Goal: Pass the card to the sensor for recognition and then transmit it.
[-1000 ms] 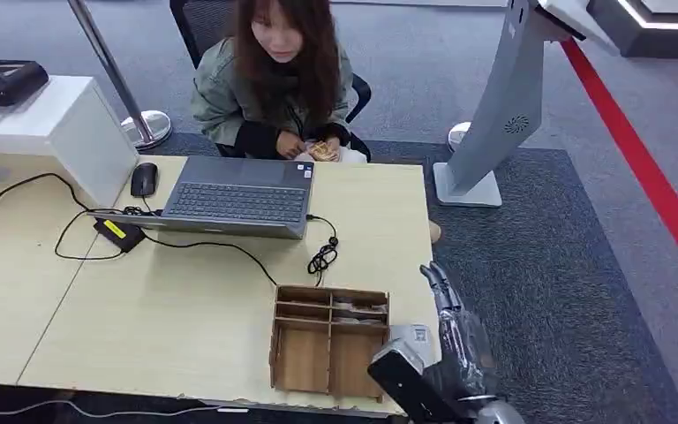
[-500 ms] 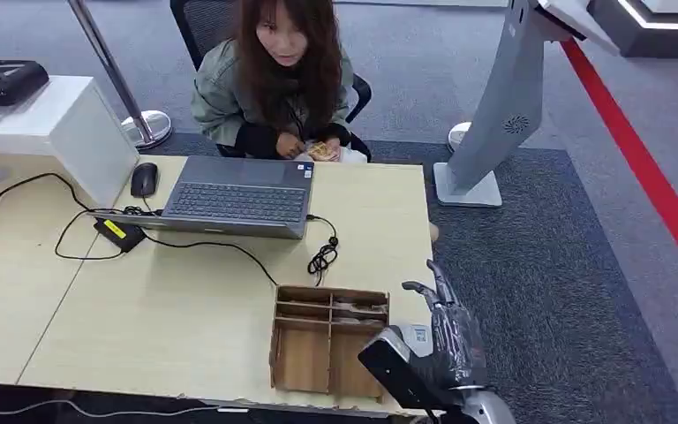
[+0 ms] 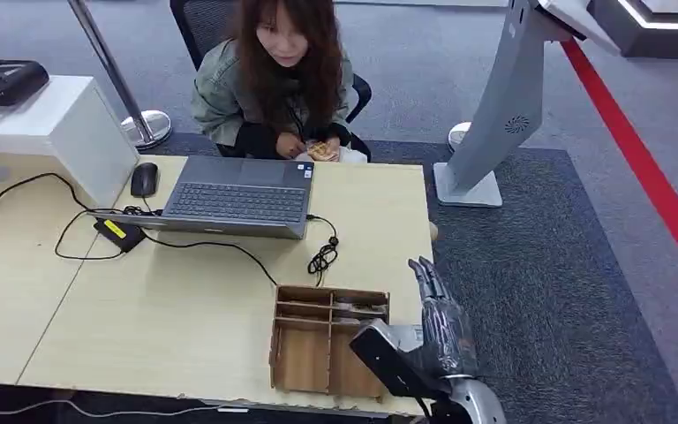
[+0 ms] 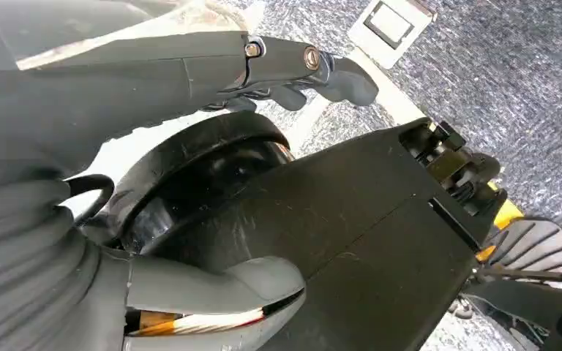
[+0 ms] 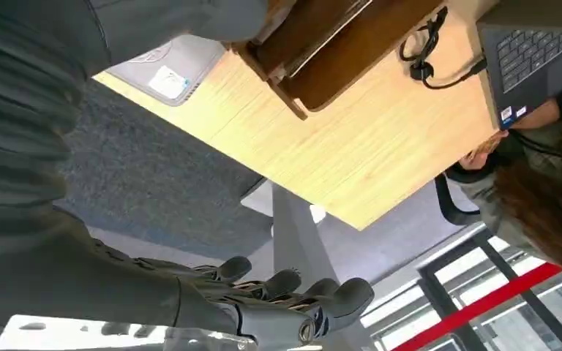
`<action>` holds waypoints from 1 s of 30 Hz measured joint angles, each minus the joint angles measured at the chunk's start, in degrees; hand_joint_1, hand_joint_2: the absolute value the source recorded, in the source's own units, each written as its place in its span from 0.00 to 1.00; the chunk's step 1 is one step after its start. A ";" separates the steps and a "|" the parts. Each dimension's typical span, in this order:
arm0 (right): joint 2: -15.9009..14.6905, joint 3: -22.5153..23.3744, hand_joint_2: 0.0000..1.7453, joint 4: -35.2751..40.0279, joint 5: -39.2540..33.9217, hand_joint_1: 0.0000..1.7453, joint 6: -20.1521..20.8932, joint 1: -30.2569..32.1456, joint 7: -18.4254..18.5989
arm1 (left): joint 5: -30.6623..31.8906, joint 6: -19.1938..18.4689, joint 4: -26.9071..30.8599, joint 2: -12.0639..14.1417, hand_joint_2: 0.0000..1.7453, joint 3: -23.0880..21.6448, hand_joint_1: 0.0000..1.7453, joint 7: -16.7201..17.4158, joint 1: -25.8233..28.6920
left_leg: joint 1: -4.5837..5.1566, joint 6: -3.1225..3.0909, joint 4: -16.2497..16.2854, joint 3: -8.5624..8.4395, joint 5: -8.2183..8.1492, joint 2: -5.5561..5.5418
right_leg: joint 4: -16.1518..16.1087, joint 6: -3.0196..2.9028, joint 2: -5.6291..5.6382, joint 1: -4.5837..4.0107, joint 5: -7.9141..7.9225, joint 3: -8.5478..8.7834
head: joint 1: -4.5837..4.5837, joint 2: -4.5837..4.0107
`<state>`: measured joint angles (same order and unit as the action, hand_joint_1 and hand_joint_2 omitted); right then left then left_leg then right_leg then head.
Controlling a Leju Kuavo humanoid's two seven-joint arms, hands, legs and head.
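So the right hand [image 3: 437, 322] is up at the near right corner of the desk [image 3: 185, 309], fingers stretched out and apart, holding nothing. It hovers just beside the wooden organizer box [image 3: 328, 340], which makes sense if the cards live in there: you can see something flat lying in the small back compartments, though I can't tell for sure it's a card. Right next to the box, partly tucked under the hand, there's a small grey pad with a sticker [image 5: 162, 69], which I'd guess is the sensor, so box and reader sit together to keep the swipe short.

The left hand [image 4: 190, 73] hangs down by the robot's body over the carpet, fingers loosely extended with nothing in them as far as I can see.

A person [image 3: 274, 79] sits across the desk behind a laptop [image 3: 234, 199], fiddling with something small in their hands; probably the one who gets the card handed over at the end.

My read: the pick hasn't happened yet, the hand is lining up for the box.
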<state>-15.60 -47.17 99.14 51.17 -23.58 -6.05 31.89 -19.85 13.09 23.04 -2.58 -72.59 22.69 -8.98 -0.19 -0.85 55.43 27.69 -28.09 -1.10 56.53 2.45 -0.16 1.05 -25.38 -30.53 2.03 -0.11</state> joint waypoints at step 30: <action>5.14 1.01 1.00 -7.56 -1.11 0.28 0.63 -1.58 -2.86 | 0.85 -0.48 0.00 0.15 1.00 0.00 0.00 -0.17 -0.13 | 0.00 0.00 0.00 0.00 0.00 0.02 | 0.01 0.00 0.00 0.00 0.00 0.00 | 0.00 0.00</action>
<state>-10.47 -46.16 91.58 50.05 -22.95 -7.62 29.03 -18.99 12.61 23.04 -2.43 -72.59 22.51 -9.11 -0.19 -0.84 55.43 27.68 -28.09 -1.08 56.54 2.45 -0.15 1.05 -25.39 -30.53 2.03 -0.11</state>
